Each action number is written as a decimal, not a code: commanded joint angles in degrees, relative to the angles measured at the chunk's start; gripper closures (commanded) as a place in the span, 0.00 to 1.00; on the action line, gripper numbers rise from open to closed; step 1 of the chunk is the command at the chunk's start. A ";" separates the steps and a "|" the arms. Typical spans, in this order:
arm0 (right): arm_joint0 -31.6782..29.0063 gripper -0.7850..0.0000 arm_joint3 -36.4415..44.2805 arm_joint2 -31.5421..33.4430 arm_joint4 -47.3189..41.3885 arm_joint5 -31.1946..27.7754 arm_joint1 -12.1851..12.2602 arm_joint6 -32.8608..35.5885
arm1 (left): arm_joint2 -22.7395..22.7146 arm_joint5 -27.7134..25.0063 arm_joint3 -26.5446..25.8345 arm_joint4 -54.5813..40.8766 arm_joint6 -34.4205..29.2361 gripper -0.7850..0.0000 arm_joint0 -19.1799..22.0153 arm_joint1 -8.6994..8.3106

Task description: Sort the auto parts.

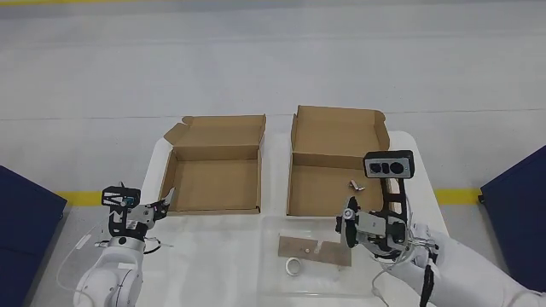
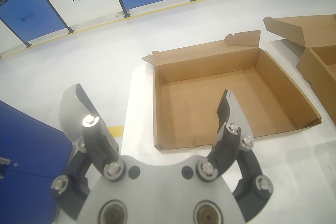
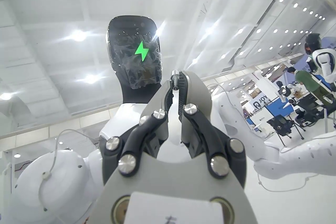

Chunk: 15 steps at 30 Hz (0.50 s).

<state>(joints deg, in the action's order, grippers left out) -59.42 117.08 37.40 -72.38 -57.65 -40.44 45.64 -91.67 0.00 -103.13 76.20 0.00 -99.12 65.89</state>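
Note:
My right gripper (image 3: 176,86) is shut on a small threaded metal bolt (image 3: 175,80), held at its fingertips and turned up away from the table. In the top view the right gripper (image 1: 346,222) hangs over the table's front, just before the right cardboard box (image 1: 300,189). A small metal part (image 1: 357,185) lies inside that box. The left cardboard box (image 1: 213,149) holds nothing. My left gripper (image 2: 152,93) is open with nothing between its fingers, near the front left corner of the left box (image 2: 207,59); in the top view the left gripper (image 1: 159,205) sits at the table's left edge.
A clear tray (image 1: 273,283) lies at the table's front centre with a brown cardboard piece (image 1: 317,251) and a white ring (image 1: 293,266) in it. Both boxes have raised flaps at the back. The right box (image 2: 312,70) stands close beside the left one.

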 commanded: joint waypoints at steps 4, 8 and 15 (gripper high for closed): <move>-2.13 1.00 2.49 1.61 -2.70 -0.35 -1.09 -0.69 | 0.00 0.00 0.00 0.00 0.00 0.00 0.00 0.00; -3.70 1.00 3.38 3.11 -5.94 -0.14 -2.26 0.85 | 0.00 0.00 0.00 0.00 0.00 0.00 0.00 0.00; -5.69 1.00 5.37 5.50 -9.49 2.15 -4.71 3.14 | 0.00 0.00 0.00 0.00 0.00 0.00 0.00 0.00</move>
<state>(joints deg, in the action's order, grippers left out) -64.92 122.27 42.61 -81.41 -55.77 -44.86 48.51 -91.67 0.00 -103.13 76.20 0.00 -99.12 65.89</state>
